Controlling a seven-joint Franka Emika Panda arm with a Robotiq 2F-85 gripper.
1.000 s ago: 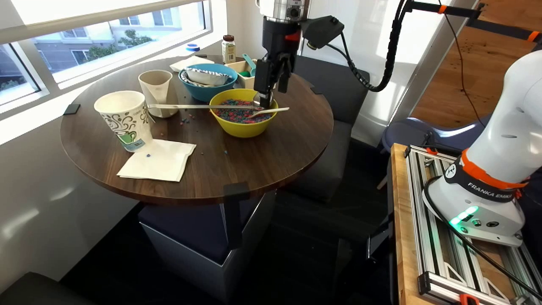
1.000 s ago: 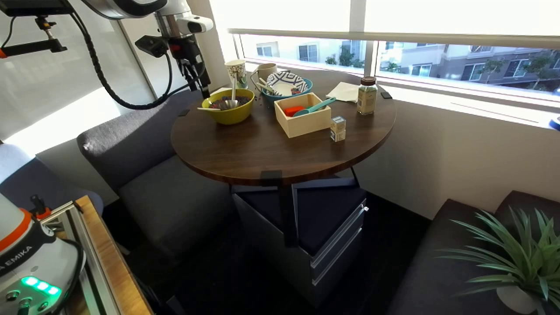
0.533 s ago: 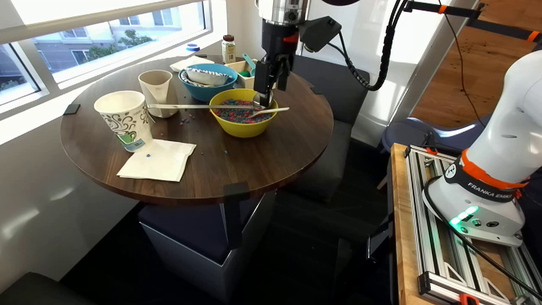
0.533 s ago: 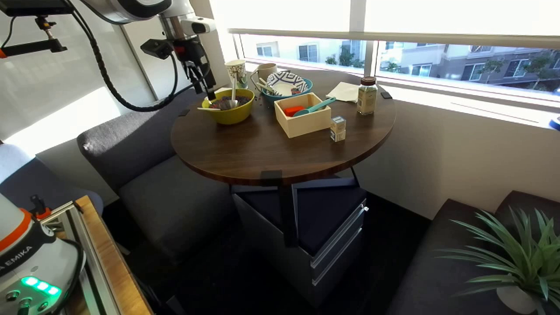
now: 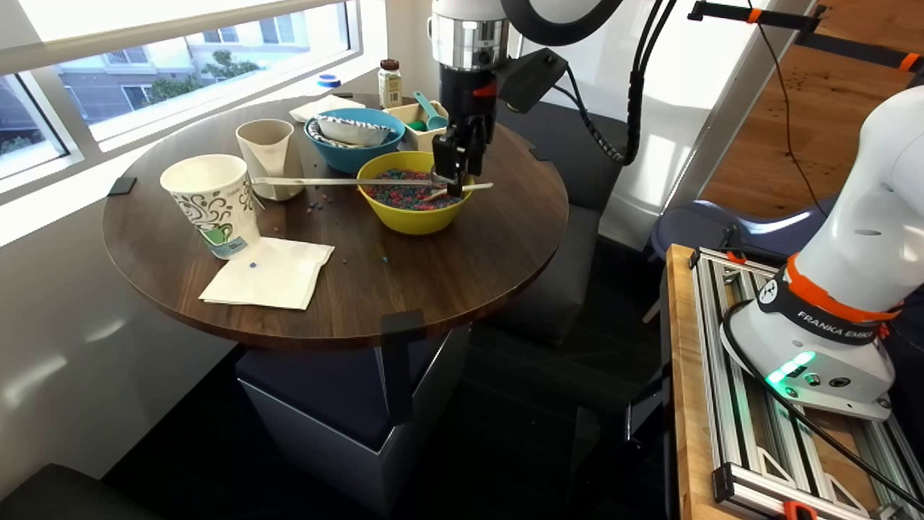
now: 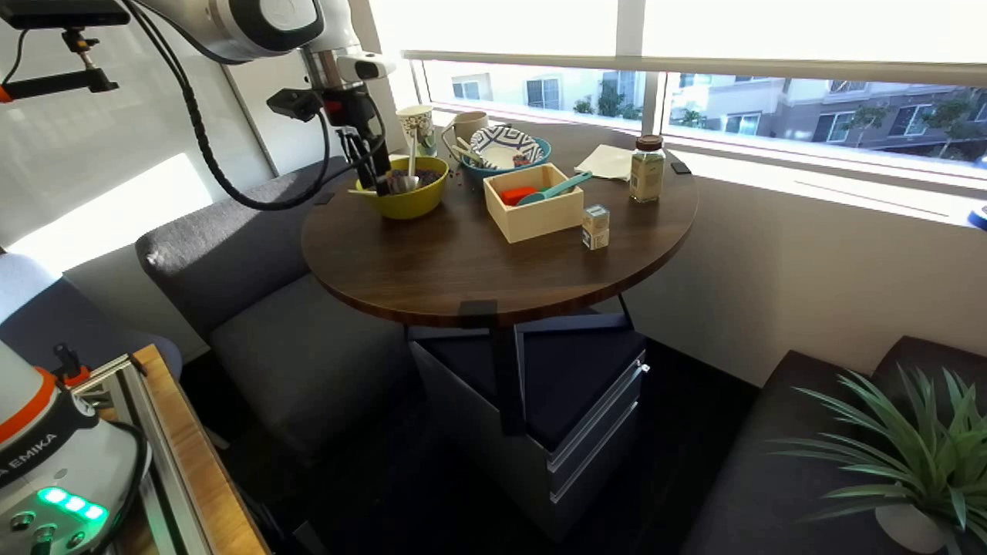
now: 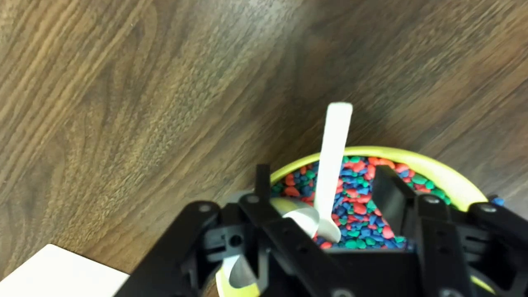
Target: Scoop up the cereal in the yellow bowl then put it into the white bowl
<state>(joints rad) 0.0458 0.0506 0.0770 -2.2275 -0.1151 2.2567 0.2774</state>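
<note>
The yellow bowl holds the cereal, loose red, blue and green bits. A white spoon leans over its rim, its scoop in the cereal. A long-handled metal ladle also rests in it; its head shows beside my left finger. My gripper is open and empty, pointing down over the bowl's edge; its fingers stand either side of the spoon, apart from it in the wrist view. In both exterior views the gripper is low at the rim. The white bowl, dark-patterned, sits inside a blue bowl.
The blue bowl stands beside the yellow bowl. A beige cup, a tall patterned cup and a napkin are nearby. A wooden box with a teal scoop, a jar and a small box stand on the round table.
My gripper has come down and further over the yellow bowl's edge, around the spoon handle. The spoon, ladle and bowls have not moved.
</note>
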